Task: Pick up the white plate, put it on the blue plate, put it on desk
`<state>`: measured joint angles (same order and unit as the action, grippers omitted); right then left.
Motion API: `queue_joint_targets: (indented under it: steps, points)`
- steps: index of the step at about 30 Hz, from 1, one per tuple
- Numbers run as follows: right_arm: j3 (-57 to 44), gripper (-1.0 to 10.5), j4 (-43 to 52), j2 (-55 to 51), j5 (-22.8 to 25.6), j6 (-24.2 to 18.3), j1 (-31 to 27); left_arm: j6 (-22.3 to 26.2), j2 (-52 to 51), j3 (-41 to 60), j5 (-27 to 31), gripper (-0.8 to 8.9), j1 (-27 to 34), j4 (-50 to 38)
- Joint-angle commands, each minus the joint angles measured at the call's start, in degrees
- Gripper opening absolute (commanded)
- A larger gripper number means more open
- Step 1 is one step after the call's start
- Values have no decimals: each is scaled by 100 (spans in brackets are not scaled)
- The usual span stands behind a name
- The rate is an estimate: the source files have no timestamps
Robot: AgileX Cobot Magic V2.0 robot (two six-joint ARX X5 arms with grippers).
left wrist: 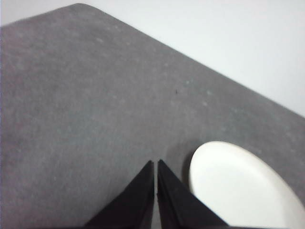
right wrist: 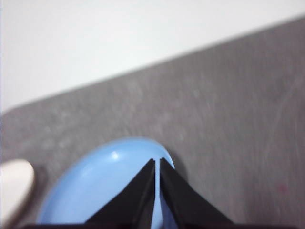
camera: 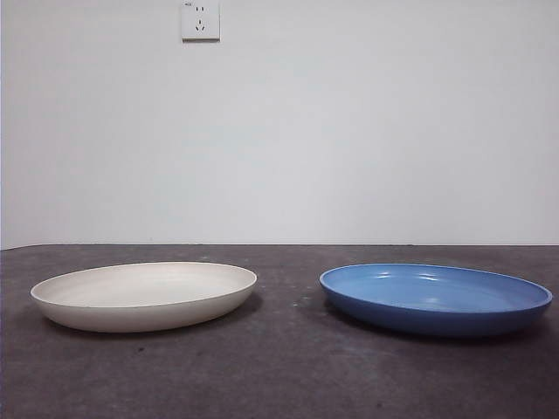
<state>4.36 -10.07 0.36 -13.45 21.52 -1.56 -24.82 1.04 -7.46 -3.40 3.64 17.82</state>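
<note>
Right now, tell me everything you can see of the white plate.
The white plate is a wide, shallow round dish, cream-white and matte, with a low curved rim and nothing in it. It sits flat and upright on the dark grey desk, apart from the blue plate beside it, with bare desk between them. Only the desk touches it. The left tool hangs above the desk well away from the plate, jaws shut, not touching it.
</note>
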Motion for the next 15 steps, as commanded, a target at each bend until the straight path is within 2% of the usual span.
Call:
queue_joint_targets:
  steps: [1,6,11,15]
  points:
    - [345,8,52,-9,-2,96,-9,-33,140,-448,-31,13,11,129]
    - [1040,8,-190,208,-4,9,-9,146,654,-1182,-223,13,11,487]
    - [1961,8,-896,861,-81,-398,-9,555,1414,-1930,-776,13,11,824]
    - [2811,8,-1598,1670,-365,-785,-7,964,2111,-2573,-1161,13,9,1226]
